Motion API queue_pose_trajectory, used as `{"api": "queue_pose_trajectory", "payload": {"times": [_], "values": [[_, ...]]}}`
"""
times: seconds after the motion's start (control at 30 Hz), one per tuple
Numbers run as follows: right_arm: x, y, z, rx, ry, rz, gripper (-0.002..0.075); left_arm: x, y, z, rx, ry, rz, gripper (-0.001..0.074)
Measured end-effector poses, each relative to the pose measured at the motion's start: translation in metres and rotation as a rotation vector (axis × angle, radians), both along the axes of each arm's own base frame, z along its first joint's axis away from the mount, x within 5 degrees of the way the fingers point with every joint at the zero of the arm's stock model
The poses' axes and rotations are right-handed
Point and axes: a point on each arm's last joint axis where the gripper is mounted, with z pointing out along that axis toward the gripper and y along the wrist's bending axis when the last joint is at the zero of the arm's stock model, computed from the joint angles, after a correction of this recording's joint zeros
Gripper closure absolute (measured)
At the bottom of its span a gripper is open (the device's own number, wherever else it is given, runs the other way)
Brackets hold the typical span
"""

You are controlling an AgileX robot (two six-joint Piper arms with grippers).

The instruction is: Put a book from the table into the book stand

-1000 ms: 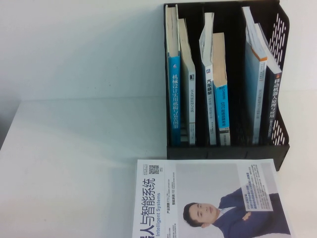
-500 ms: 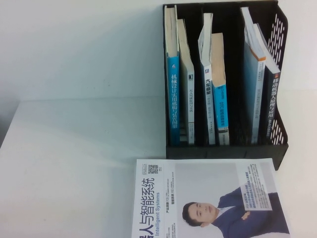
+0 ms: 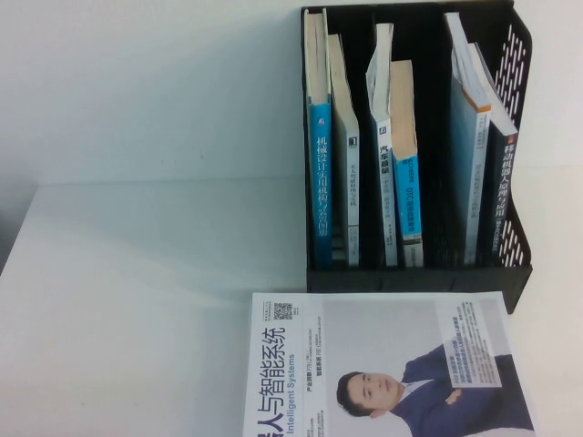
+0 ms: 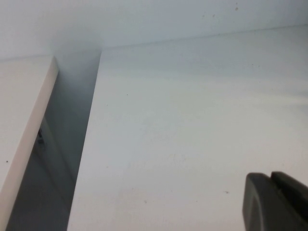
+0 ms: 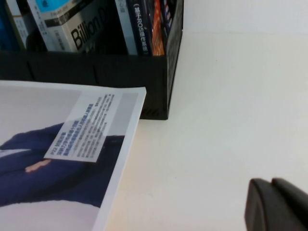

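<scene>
Black plastic book stand (image 3: 510,264) holds upright books; a white portrait book (image 3: 383,364) lies flat on the table (image 3: 137,300) before it. Left wrist view: left gripper (image 4: 278,202) shut, empty, over bare tabletop. Right wrist view: right gripper (image 5: 276,206) looks closed, empty; the book (image 5: 72,29) (reading "Billion") already stands slotted, apparently done.

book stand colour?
Black, with perforated slotted side walls: book stand. Clearest in the high view.
</scene>
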Motion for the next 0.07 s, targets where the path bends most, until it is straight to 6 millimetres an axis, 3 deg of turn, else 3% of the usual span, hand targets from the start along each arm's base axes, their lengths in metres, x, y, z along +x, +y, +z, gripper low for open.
{"api": "queue_pose_trajectory", "payload": {"times": [0.07], "values": [[0.0, 0.0, 0.0, -0.001, 0.0, 0.0, 0.0729, 0.0, 0.0, 0.0, -0.002, 0.0, 0.001, 0.0736]]}}
